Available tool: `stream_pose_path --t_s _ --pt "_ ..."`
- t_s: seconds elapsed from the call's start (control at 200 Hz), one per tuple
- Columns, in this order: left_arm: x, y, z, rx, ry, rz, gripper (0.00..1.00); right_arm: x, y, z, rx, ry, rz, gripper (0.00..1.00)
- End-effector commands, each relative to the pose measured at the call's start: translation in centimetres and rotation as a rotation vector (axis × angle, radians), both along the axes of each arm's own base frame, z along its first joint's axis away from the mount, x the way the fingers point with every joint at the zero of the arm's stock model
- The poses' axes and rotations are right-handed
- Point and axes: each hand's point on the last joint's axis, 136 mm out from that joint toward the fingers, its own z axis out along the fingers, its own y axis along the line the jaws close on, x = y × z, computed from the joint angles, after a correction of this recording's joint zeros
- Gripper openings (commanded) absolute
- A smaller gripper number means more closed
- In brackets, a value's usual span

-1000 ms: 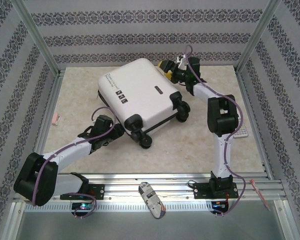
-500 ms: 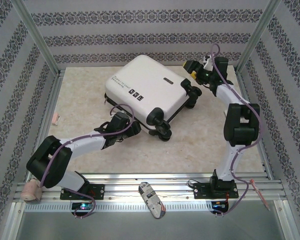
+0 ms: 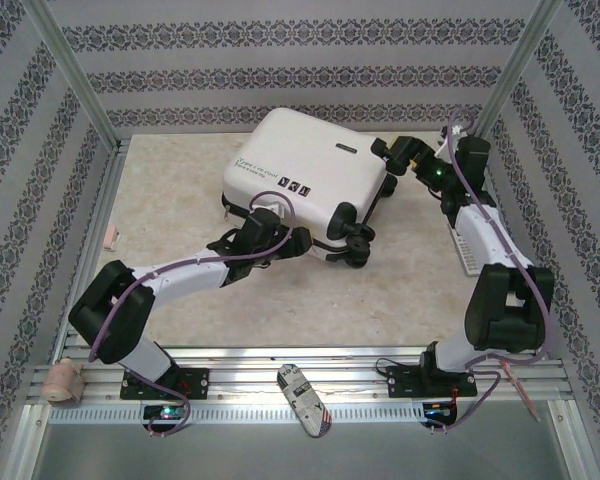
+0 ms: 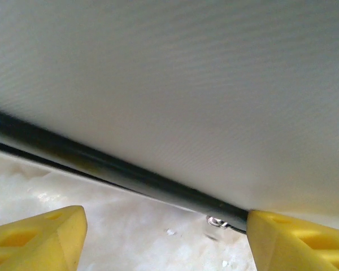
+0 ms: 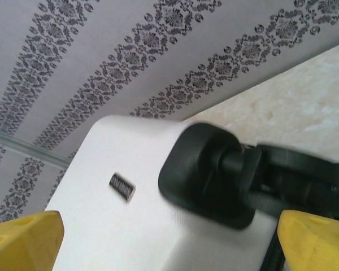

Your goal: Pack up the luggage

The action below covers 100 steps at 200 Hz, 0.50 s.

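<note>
- One white luggage (image 3: 300, 160) lies flat and shut on the table (image 3: 430, 300), toward the far side, between the two arms
- Its long axis runs roughly left to right, slightly skewed: the wheeled end points right and a little toward the arms, the other end left and toward the back wall
- Black wheels (image 3: 358, 247) stick out at that right end, and small printed marks (image 3: 285, 183) sit on the upper shell close to its near long edge
- Left gripper (image 3: 263, 225) is low against the near long side; in the left wrist view its yellow fingertips (image 4: 37, 237) stand spread wide, pinching nothing, with the black zipper band (image 4: 101, 164) just ahead
- Under the band a small metal piece (image 4: 217, 221), perhaps a zipper pull, is too blurred to name
- Right gripper (image 3: 395, 155) is at the far right corner, jaws spread apart; in the right wrist view one wheel (image 5: 206, 169) sits ahead between its fingertips (image 5: 22, 240), not clamped
</note>
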Motion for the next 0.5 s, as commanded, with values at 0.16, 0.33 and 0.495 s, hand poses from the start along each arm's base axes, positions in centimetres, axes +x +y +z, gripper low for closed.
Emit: stream_pose_path --t_s 0.16,0.33,0.495 --pt "2.9 -4.5 5.8 -0.12 -0.18 -0.066 0.76 -2.6 2.0 -2.8 -0.038 0.027 0.032 0.98" --pt "3.3 -5.3 6.8 -0.135 -0.199 -0.088 0.76 -1.9 4.3 -3.8 -0.038 0.049 0.114 0.98" --pt "3.2 -2.4 10.4 0.03 -0.299 -0.054 0.76 -0.3 5.7 -4.1 -0.028 0.06 0.172 0.97"
